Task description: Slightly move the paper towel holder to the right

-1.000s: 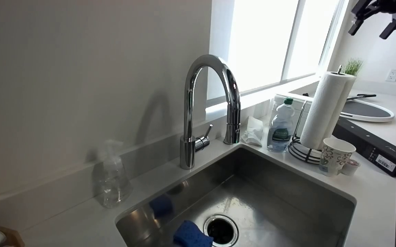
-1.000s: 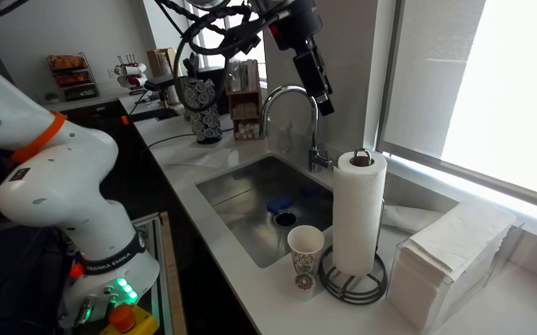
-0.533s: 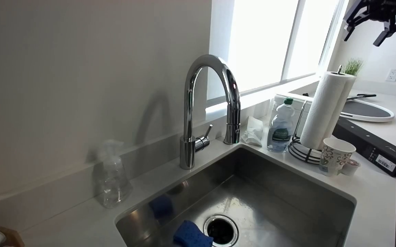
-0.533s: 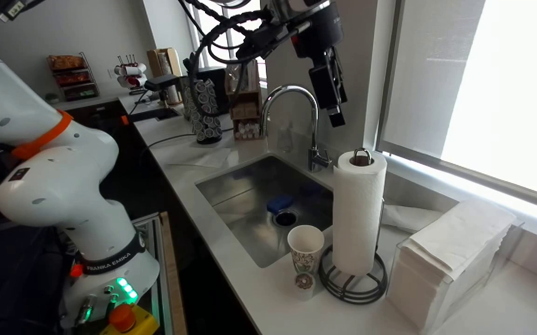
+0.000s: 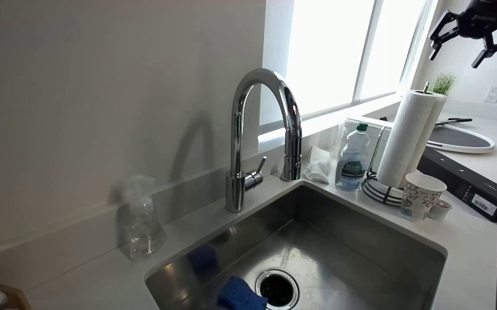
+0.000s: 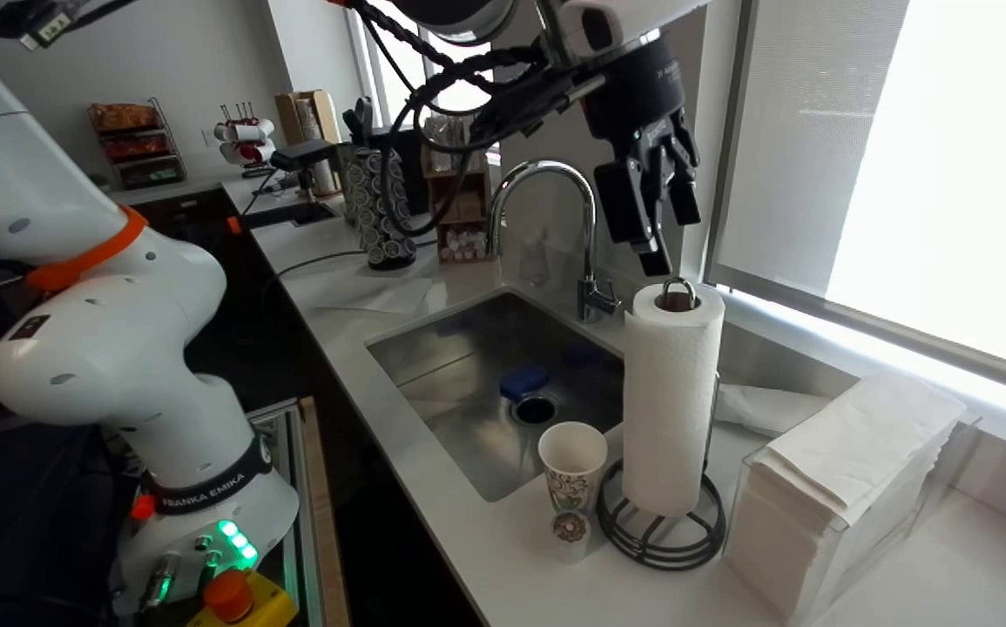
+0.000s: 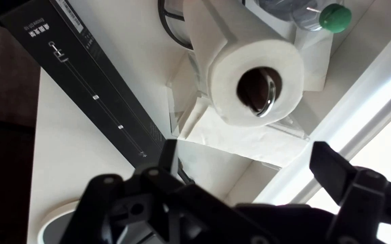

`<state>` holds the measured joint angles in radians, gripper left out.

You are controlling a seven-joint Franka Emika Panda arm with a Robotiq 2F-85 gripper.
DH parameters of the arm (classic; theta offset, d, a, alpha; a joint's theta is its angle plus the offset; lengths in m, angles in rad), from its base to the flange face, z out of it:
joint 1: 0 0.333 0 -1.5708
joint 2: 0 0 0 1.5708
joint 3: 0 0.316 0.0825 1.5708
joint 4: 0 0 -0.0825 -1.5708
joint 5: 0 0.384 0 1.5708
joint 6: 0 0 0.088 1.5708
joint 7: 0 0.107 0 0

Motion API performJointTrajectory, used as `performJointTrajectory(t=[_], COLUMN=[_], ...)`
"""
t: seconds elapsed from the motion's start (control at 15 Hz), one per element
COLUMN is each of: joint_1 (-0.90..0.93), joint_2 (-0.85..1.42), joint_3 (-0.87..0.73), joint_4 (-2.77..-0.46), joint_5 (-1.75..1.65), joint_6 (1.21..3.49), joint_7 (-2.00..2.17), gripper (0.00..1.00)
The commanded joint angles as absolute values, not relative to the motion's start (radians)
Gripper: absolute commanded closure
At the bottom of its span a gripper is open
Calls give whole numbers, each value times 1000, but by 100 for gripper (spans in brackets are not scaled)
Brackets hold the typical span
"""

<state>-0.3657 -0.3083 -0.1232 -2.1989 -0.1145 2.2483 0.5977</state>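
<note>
The pincer (image 6: 671, 235) has just come down and swung in closer to the paper towel holder (image 6: 670, 409), and it has turned a bit, so its two fingers (image 6: 685, 202) now stand apart in an exterior view. The holder has not moved: it stands up on the bench (image 6: 607, 601) in the same spot, on its round wire base (image 6: 673, 564). So the move to the right has not begun, and I think this is just the getting-close part. The pincer is wide, with a big gap and nothing in it, and it hangs above the roll (image 7: 236, 56) without touching it. In the wrist view the top of the roll, with its shiny loop (image 7: 272, 93), is roughly in the middle of the gap, between the fingers, so the pincer may need to go lower. A paper cup (image 6: 572, 461) and a little lidded tub (image 6: 570, 533) are just beside the base, and a stack of napkins (image 6: 851, 453) stands near it on the other side. A big shove could bump them, so a small, slow move seems best. The arm (image 6: 111, 348) goes up from its white foot and out past the edge of an exterior view, then its wrist comes back in from the top with the fingers pointing down, leaning a little.
</note>
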Motion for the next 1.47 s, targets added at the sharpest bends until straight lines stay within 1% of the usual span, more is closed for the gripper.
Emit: performJointTrajectory(t=[0.0, 0.33, 0.4, 0.53, 0.67, 0.73, 0.8, 0.87, 0.93, 1.0, 1.07, 1.13, 1.27, 1.33, 1.4], joint_1=[-362, -327, -322, -310, -298, -293, -289, -285, -281, -277, -275, -275, -273, -273, -272], joint_2=[-229, -158, -148, -131, -117, -112, -107, -104, -101, -99, -97, -93, -86, -83, -80], joint_3=[-124, -139, -141, -147, -152, -154, -155, -156, -158, -159, -160, -161, -166, -168, -170], joint_4=[-2141, -2085, -2075, -2058, -2042, -2033, -2025, -2021, -2014, -2008, -2003, -2000, -1994, -1992, -1989], joint_5=[-122, -96, -93, -77, -65, -60, -57, -56, -54, -55, -54, -60, -61, -59, -59], joint_6=[2225, 2184, 2175, 2153, 2130, 2116, 2099, 2090, 2077, 2065, 2056, 2056, 2053, 2050, 2047], joint_7=[717, 770, 775, 775, 777, 777, 778, 781, 780, 781, 782, 785, 783, 783, 782], gripper=[0, 0, 5, 11, 12, 16, 14, 19, 20, 27, 27, 33, 31, 36, 37])
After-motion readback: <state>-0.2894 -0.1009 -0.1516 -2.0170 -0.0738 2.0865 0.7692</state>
